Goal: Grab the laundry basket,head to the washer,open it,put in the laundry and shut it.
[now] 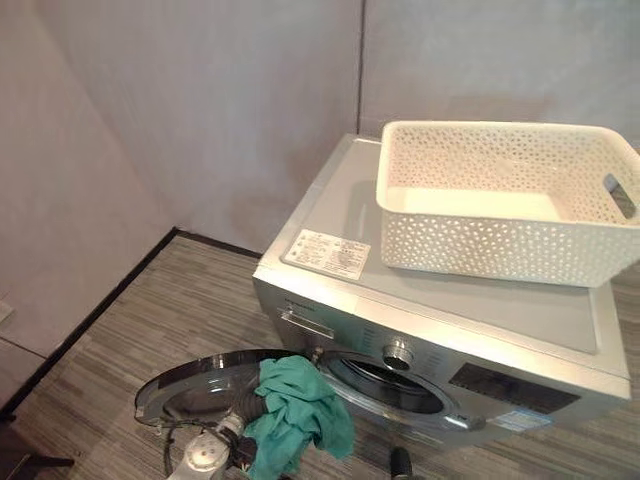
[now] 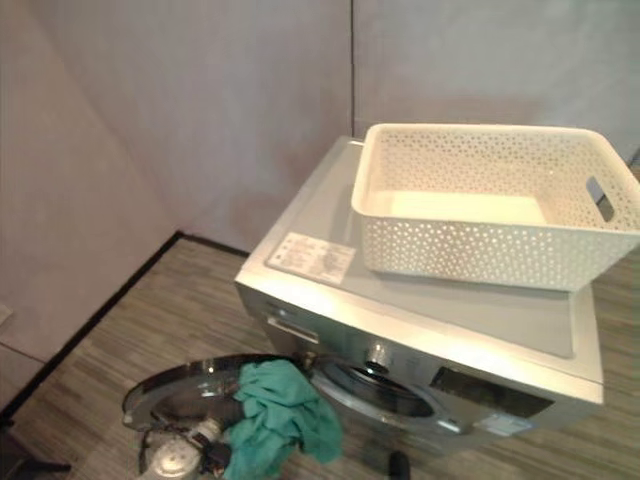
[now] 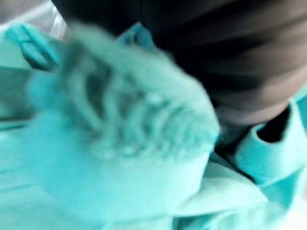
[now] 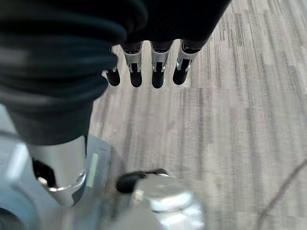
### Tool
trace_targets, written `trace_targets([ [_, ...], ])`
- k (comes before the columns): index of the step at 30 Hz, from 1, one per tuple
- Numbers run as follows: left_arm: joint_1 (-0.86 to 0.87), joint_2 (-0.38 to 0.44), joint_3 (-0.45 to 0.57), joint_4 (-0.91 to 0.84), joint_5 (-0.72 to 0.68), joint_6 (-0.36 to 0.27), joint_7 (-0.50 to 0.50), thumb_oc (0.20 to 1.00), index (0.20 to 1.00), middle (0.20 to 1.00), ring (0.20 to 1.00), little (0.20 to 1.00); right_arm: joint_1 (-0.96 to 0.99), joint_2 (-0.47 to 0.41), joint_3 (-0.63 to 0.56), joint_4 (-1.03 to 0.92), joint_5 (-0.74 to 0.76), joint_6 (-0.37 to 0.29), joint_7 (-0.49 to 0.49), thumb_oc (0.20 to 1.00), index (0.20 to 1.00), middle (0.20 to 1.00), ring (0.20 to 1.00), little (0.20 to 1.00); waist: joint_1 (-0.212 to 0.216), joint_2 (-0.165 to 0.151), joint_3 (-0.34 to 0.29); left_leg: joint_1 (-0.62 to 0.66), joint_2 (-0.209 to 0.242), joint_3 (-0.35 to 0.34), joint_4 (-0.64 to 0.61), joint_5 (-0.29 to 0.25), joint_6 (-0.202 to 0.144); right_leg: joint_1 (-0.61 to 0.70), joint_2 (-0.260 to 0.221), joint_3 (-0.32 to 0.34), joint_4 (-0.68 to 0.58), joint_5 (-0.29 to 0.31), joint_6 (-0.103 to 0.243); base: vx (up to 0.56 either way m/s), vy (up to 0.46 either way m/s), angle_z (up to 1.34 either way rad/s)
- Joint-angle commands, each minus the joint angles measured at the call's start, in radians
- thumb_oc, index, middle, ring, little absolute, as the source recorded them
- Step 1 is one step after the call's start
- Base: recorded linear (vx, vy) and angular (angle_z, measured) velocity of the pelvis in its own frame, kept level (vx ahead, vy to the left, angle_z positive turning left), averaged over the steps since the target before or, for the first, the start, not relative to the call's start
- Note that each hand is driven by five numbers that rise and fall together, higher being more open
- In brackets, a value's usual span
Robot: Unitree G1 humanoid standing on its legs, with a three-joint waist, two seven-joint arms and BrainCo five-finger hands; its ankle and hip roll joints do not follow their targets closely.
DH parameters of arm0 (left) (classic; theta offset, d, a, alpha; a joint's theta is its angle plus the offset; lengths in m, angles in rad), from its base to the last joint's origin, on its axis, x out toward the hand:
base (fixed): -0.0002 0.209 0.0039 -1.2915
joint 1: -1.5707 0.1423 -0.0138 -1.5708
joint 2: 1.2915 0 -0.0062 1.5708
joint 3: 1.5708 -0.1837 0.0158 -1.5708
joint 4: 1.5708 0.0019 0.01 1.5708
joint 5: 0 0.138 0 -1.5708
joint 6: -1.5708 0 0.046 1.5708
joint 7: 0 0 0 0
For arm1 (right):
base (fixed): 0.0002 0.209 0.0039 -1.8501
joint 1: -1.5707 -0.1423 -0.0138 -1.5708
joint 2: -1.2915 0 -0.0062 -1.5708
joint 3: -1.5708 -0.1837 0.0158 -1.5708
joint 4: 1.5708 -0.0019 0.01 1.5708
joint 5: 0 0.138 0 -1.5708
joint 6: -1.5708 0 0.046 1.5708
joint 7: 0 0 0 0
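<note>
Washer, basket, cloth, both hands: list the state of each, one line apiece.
Washer: upright, drum mouth uncovered.
Washer door: swung open, lying low to the washer's left.
Laundry basket: upright on top of the washer, empty.
Teal cloth: bunched, hanging at the drum opening, not yet inside.
Left robot hand: buried in the teal cloth, fingers hidden.
Right robot hand: fingers straight, holding nothing, over the floor.

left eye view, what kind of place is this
Probably a laundry corner of a room, perhaps a staged one. A silver front-loading washing machine stands by plain grey walls on striped grey flooring, its round door open, with an empty white perforated plastic laundry basket on top.
</note>
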Motion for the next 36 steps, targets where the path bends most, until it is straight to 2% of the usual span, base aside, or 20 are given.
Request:
trace_targets([
  [1,-0.113,0.008,0.037,-0.045,-0.014,-0.057,0.055,0.200,0.200,0.200,0.200,0.200,0.000,0.027,0.048,-0.039,-0.057,-0.003,-0.006,1.000,1.000,1.000,1.000,1.000,-0.009,-0.066,0.070,-0.066,-0.004,0.017,0.094,-0.072,0.035,0.006,-0.075,-0.044,0.020,-0.061,0.045,-0.16,-0.019,-0.11],
  [3,-0.224,-0.023,0.011,0.024,-0.036,-0.062,0.102,0.200,0.200,0.200,0.200,0.200,0.007,0.025,0.088,-0.103,-0.088,-0.004,-0.014,1.000,1.000,1.000,1.000,1.000,-0.034,-0.094,0.098,-0.138,-0.002,0.024,0.152,-0.078,0.030,-0.047,-0.076,-0.024,0.025,-0.047,0.042,-0.22,-0.048,-0.21],
  [4,-0.228,-0.024,0.010,0.028,-0.036,-0.064,0.102,0.200,0.200,0.200,0.200,0.200,0.006,0.025,0.087,-0.104,-0.089,-0.003,-0.014,1.000,1.000,1.000,1.000,1.000,-0.034,-0.094,0.097,-0.145,-0.002,0.024,0.158,-0.081,0.030,-0.052,-0.076,-0.023,0.026,-0.046,0.042,-0.29,-0.067,-0.15],
  [5,-0.299,-0.038,-0.002,0.063,-0.050,-0.073,0.136,0.200,0.200,0.200,0.200,0.200,0.004,0.017,0.107,-0.146,-0.101,-0.005,-0.025,1.000,1.000,1.000,1.000,1.000,-0.046,-0.114,0.121,-0.210,-0.003,0.023,0.212,-0.089,0.027,-0.100,-0.078,-0.006,0.039,-0.038,0.038,-0.16,-0.030,-0.12],
  [6,-0.302,-0.039,-0.002,0.066,-0.050,-0.074,0.136,0.200,0.200,0.200,0.200,0.200,0.002,0.017,0.106,-0.147,-0.101,-0.004,-0.025,1.000,1.000,1.000,1.000,1.000,-0.046,-0.114,0.119,-0.217,-0.003,0.023,0.218,-0.091,0.027,-0.106,-0.078,-0.006,0.041,-0.038,0.038,-0.30,-0.048,-0.15],
  [9,-0.426,-0.062,-0.009,0.118,-0.089,-0.092,0.192,0.200,0.200,0.200,0.200,0.200,-0.039,0.003,0.151,-0.226,-0.118,-0.007,-0.040,1.000,1.000,1.000,1.000,1.000,-0.066,-0.142,0.154,-0.361,-0.015,0.024,0.332,-0.115,0.032,-0.228,-0.085,0.038,0.083,-0.021,0.034,-0.32,-0.020,-0.13],
  [11,-0.510,-0.077,0.005,0.167,-0.120,-0.105,0.239,0.200,0.200,0.200,0.200,0.200,-0.068,-0.013,0.198,-0.327,-0.149,-0.008,-0.052,1.000,1.000,1.000,1.000,1.000,-0.083,-0.160,0.170,-0.480,-0.006,0.036,0.445,-0.154,0.043,-0.348,-0.071,0.082,0.135,-0.015,0.024,-0.29,0.001,-0.21],
  [13,-0.532,-0.080,0.008,0.183,-0.129,-0.110,0.255,0.200,0.200,0.200,0.200,0.200,-0.079,-0.017,0.219,-0.368,-0.163,-0.009,-0.056,1.000,1.000,1.000,1.000,1.000,-0.091,-0.168,0.170,-0.517,0.000,0.043,0.482,-0.168,0.050,-0.388,-0.063,0.099,0.150,-0.012,0.022,-0.18,0.009,-0.35],
  [14,-0.592,-0.085,0.019,0.223,-0.141,-0.116,0.287,0.200,0.200,0.200,0.200,0.200,-0.106,-0.026,0.258,-0.429,-0.195,-0.006,-0.062,1.000,1.000,1.000,1.000,1.000,-0.105,-0.188,0.183,-0.587,0.016,0.052,0.548,-0.188,0.059,-0.461,-0.051,0.124,0.177,-0.006,0.020,-0.21,0.008,-0.46],
  [16,-0.616,-0.086,0.028,0.240,-0.147,-0.119,0.301,0.200,0.200,0.200,0.200,0.200,-0.111,-0.027,0.270,-0.457,-0.203,-0.005,-0.063,1.000,1.000,1.000,1.000,1.000,-0.110,-0.198,0.187,-0.615,0.023,0.054,0.576,-0.199,0.063,-0.490,-0.044,0.133,0.188,-0.005,0.019,-0.11,0.008,-0.48],
  [17,-0.638,-0.086,0.034,0.257,-0.153,-0.122,0.315,0.200,0.200,0.200,0.200,0.200,-0.122,-0.028,0.280,-0.474,-0.206,-0.004,-0.065,1.000,1.000,1.000,1.000,1.000,-0.106,-0.192,0.191,-0.631,0.045,0.047,0.614,-0.250,0.064,-0.509,-0.020,0.141,0.203,-0.027,0.024,-0.06,0.018,-0.41],
  [21,-0.729,-0.073,0.048,0.304,-0.136,-0.131,0.375,0.200,0.200,0.200,0.200,0.200,-0.160,-0.012,0.333,-0.520,-0.199,-0.019,-0.072,1.000,1.000,1.000,1.000,1.000,-0.122,-0.229,0.224,-0.755,0.060,0.041,0.747,-0.299,0.081,-0.611,0.008,0.168,0.246,-0.022,0.023,-0.13,-0.005,-0.38],
  [24,-0.776,-0.087,0.041,0.310,-0.129,-0.136,0.411,0.200,0.200,0.200,0.200,0.200,-0.184,-0.010,0.373,-0.543,-0.197,-0.021,-0.086,1.000,1.000,1.000,1.000,1.000,-0.131,-0.234,0.250,-0.846,0.059,0.023,0.812,-0.323,0.085,-0.685,0.012,0.171,0.271,-0.024,0.023,-0.12,-0.006,-0.21],
  [25,-0.792,-0.114,0.026,0.311,-0.127,-0.136,0.429,0.200,0.200,0.200,0.200,0.200,-0.186,-0.006,0.389,-0.581,-0.195,-0.022,-0.097,1.000,1.000,1.000,1.000,1.000,-0.136,-0.233,0.269,-0.899,0.058,0.019,0.843,-0.335,0.086,-0.731,0.014,0.173,0.284,-0.024,0.022,-0.08,0.014,0.12],
  [31,-0.866,-0.168,0.036,0.340,-0.123,-0.133,0.500,0.200,0.200,0.200,0.200,0.200,-0.148,-0.018,0.401,-0.742,-0.196,-0.040,-0.137,1.000,1.000,1.000,1.000,1.000,-0.162,-0.221,0.289,-1.043,0.056,0.003,0.901,-0.354,0.088,-0.873,0.020,0.188,0.312,-0.018,0.019,-0.03,-0.002,0.02],
  [36,-1.008,-0.134,0.088,0.401,-0.145,-0.143,0.564,0.200,0.200,0.200,0.200,0.200,-0.111,-0.047,0.410,-0.862,-0.242,-0.051,-0.143,1.000,1.000,1.000,1.000,1.000,-0.195,-0.219,0.274,-1.104,0.070,0.008,0.900,-0.355,0.084,-0.943,0.029,0.195,0.299,0.000,0.023,0.00,-0.005,-0.03],
])
